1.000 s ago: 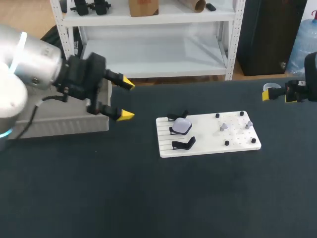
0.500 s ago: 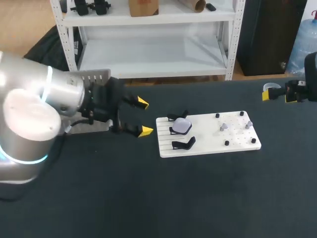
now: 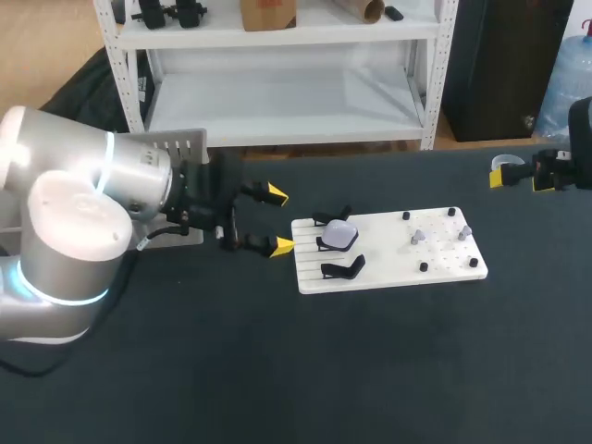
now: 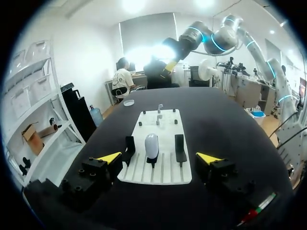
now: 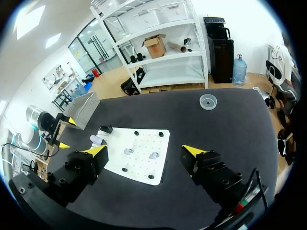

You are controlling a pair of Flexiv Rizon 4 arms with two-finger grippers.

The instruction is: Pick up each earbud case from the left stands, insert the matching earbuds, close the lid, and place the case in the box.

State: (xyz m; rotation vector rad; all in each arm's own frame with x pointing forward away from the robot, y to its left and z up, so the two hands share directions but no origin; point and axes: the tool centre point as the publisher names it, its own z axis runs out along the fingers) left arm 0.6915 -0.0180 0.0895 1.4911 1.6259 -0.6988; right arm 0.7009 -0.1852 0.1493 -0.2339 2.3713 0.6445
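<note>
At the left of the dark table (image 3: 370,370) a gray box (image 3: 181,144) sits partly hidden behind the left arm. The left gripper (image 3: 279,220) hangs just short of the left edge of the white board (image 3: 379,266), with its jaws wide apart and nothing between them. From the left wrist, the board's near end lies straight ahead of the spread fingers.

On the board's left part stand three black stands in a row. The earbud case (image 3: 340,235), pale and rounded, rests on the middle stand (image 4: 152,160), with a black stand on either side of it. It touches neither gripper.

Farther right on the board, two small pale earbuds (image 3: 417,236) sit among black pegs (image 3: 424,266).

Well apart from the board, near the table's right edge, the right gripper (image 5: 144,150) hovers with its jaws also parted and holding nothing. A small clear dish (image 5: 207,100) lies on the table close by.
</note>
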